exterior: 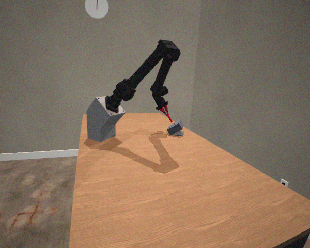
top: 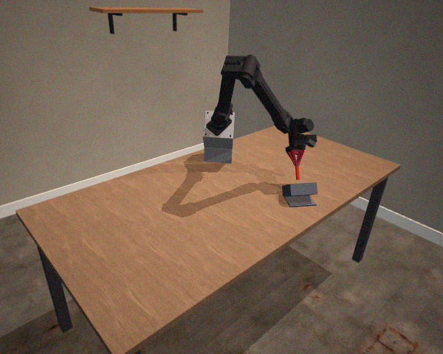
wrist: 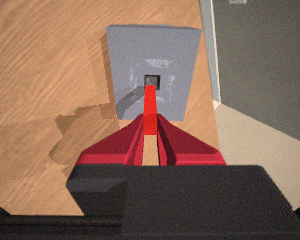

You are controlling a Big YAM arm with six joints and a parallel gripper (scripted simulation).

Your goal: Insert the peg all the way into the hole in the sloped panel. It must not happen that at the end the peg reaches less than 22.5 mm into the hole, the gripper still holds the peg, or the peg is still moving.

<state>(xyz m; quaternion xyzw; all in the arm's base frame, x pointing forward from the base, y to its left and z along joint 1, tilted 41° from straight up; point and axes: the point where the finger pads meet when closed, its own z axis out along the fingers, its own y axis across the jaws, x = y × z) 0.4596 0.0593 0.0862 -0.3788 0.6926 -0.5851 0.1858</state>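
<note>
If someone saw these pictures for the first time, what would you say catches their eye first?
Probably the bright red peg, pinched in the hand and aimed at the dark square hole in the grey sloped panel. Next, the black arm arching from its grey pedestal over the wooden table.

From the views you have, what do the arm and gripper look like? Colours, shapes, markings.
One matte black arm with blocky links and rounded joint housings, no cables or markings visible. It mounts on a grey wedge-shaped pedestal with a slanted, lighter bolted plate. The gripper has a black boxy body and dark red, tapering fingers.
</note>
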